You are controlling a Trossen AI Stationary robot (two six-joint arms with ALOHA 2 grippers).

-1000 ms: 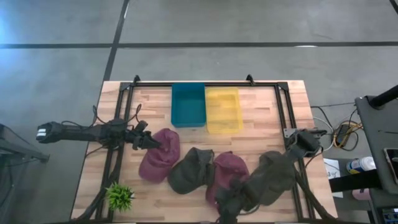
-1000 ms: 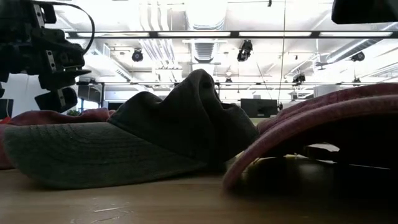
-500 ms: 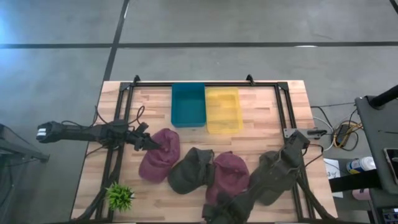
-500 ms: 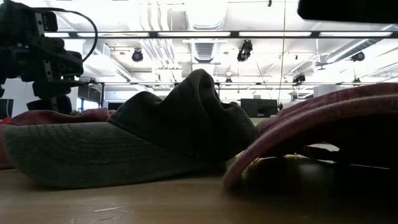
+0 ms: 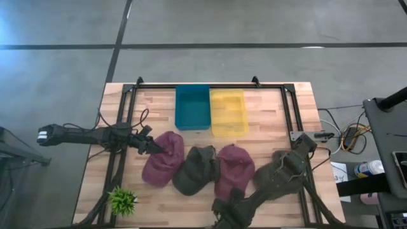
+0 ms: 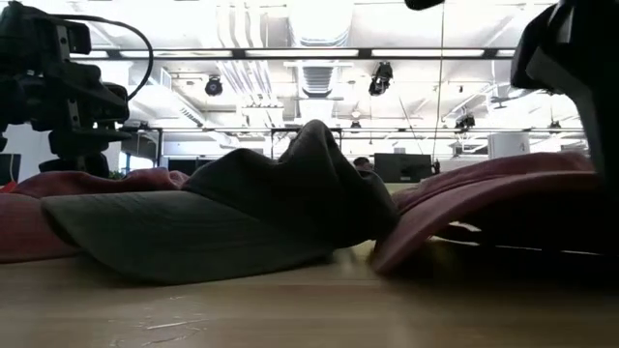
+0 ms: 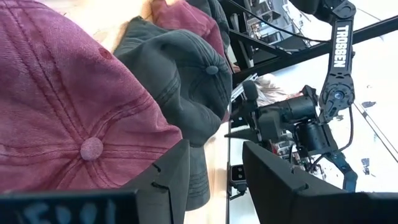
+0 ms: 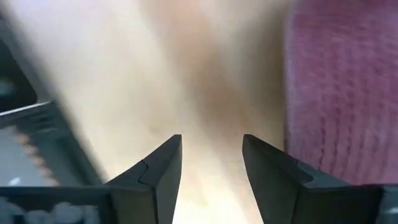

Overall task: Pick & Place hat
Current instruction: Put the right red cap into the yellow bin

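Wooden table (image 5: 267, 108) holds four hats; grey concrete floor (image 5: 254, 25) beyond.

My right gripper (image 5: 224, 216) sits at the near edge of the overhead view, partly cut off, so whether it touches anything is unclear from up there. My right arm covers most of the olive hat (image 5: 280, 172) on that side. At table height the same arm is only a dark mass (image 6: 571, 58) clipped by the edge. My right wrist view is smeared: pale worktop (image 8: 205, 81) and a maroon hat (image 8: 336, 81) without sharp outlines. In my left wrist view the nearest maroon hat (image 7: 68, 106) runs off the edge, and the dark green hat (image 7: 180, 81) hides most of another maroon one (image 7: 186, 18) behind it.
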